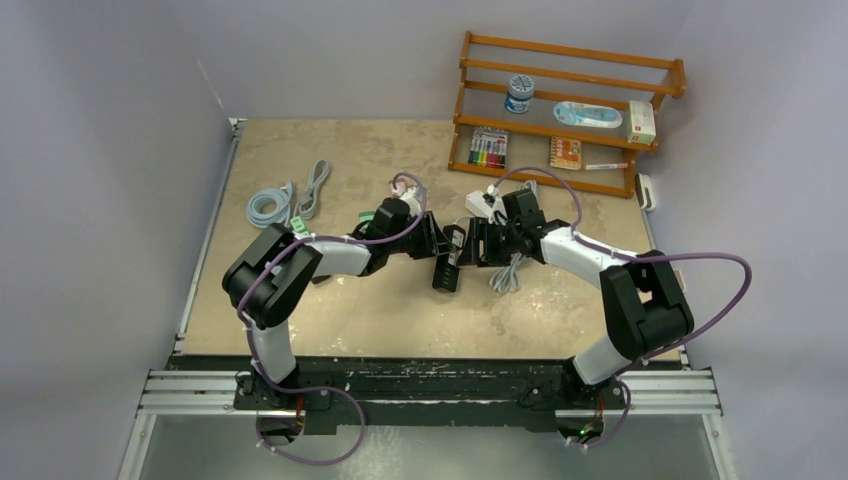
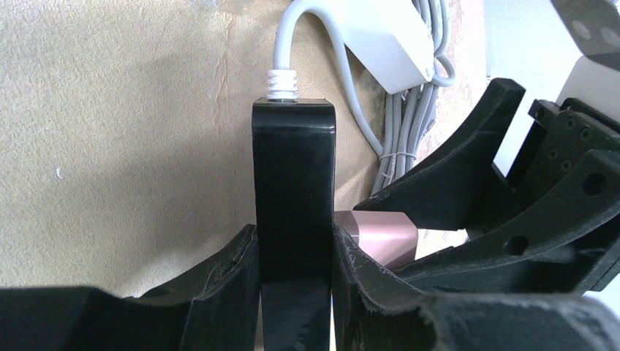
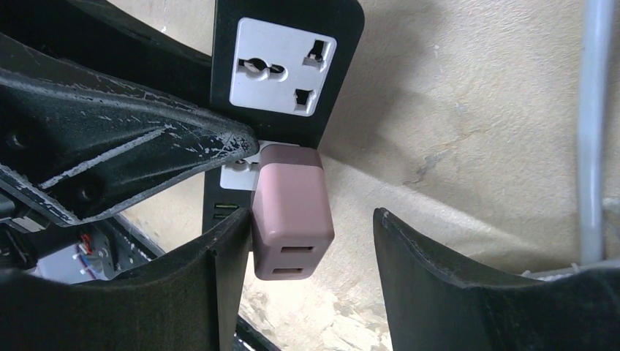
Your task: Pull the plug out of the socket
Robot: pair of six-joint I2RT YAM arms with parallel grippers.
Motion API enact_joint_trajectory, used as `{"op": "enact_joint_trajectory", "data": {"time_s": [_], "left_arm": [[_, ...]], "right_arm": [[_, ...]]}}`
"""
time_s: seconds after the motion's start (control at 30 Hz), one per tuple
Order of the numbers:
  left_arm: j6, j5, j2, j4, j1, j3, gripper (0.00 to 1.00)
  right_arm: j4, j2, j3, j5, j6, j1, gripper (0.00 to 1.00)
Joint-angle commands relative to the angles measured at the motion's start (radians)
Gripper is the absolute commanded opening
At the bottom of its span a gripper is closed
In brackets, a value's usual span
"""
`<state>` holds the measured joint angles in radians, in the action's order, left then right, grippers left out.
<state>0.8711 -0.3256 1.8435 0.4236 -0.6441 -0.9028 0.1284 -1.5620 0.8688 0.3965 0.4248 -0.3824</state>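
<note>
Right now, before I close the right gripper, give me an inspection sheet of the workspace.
Surface: tan table, scuffed.
Job's things: black power strip; pink plug seated in it, beside a free socket.
Clutter: light blue coil and grey coil far left; white block and bundled cord beyond the strip.
Grippers: left gripper shut on the power strip; right gripper open, fingers either side of the plug.
Cables: white cord leaves the strip's end; purple arm cables loop over both arms.
Surroundings: wooden shelf far right, holding a jar, markers, small boxes.
</note>
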Motion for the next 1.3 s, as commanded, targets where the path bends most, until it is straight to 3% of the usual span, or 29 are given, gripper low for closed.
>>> {"op": "enact_joint_trajectory", "data": {"time_s": [0.0, 0.2, 0.37, 0.43, 0.47, 0.5, 0.57, 0.83, 0.93, 1.0, 1.07, 1.13, 1.17, 1.27], "left_arm": [[0.002, 0.007, -0.019, 0.080, -0.003, -0.025, 0.00], [0.002, 0.008, -0.026, 0.077, -0.002, -0.024, 0.00], [0.001, 0.027, -0.034, 0.084, -0.003, -0.019, 0.00], [0.001, 0.027, -0.034, 0.083, -0.003, -0.023, 0.00], [0.001, 0.027, -0.032, 0.080, -0.003, -0.027, 0.00], [0.000, 0.027, -0.030, 0.076, -0.003, -0.029, 0.00], [-0.003, 0.027, -0.028, 0.069, -0.003, -0.036, 0.00], [-0.020, 0.048, -0.018, 0.046, -0.002, -0.043, 0.00], [-0.034, 0.061, -0.012, 0.023, 0.000, -0.050, 0.00], [-0.042, 0.067, -0.008, 0.011, 0.000, -0.053, 0.00], [-0.044, 0.069, -0.004, 0.010, 0.000, -0.056, 0.00], [-0.041, 0.066, 0.005, 0.013, 0.000, -0.061, 0.00], [-0.040, 0.065, 0.009, 0.012, 0.000, -0.065, 0.00], [-0.040, 0.069, 0.019, 0.006, 0.000, -0.075, 0.00]], "right_arm": [[-0.061, -0.007, -0.031, 0.058, 0.009, -0.002, 0.62], [-0.091, -0.041, -0.033, 0.084, 0.003, -0.003, 0.59], [-0.103, -0.049, -0.031, 0.110, -0.012, -0.003, 0.49], [-0.105, -0.051, -0.030, 0.119, -0.018, -0.004, 0.39], [-0.104, -0.052, -0.029, 0.124, -0.020, -0.003, 0.31], [-0.103, -0.052, -0.028, 0.127, -0.024, -0.003, 0.15], [-0.095, -0.049, -0.025, 0.130, -0.030, -0.003, 0.00], [-0.068, 0.005, -0.011, 0.110, -0.060, -0.002, 0.00], [0.001, 0.061, 0.023, -0.098, -0.084, -0.005, 0.00], [-0.039, 0.142, 0.009, -0.049, -0.103, 0.003, 0.00], [-0.157, 0.219, -0.027, 0.137, -0.114, 0.020, 0.00], [-0.170, 0.223, -0.019, 0.274, -0.119, 0.032, 0.00], [-0.128, 0.205, 0.001, 0.227, -0.122, 0.033, 0.00], [0.029, 0.156, 0.081, -0.204, -0.134, 0.015, 0.00]]}}
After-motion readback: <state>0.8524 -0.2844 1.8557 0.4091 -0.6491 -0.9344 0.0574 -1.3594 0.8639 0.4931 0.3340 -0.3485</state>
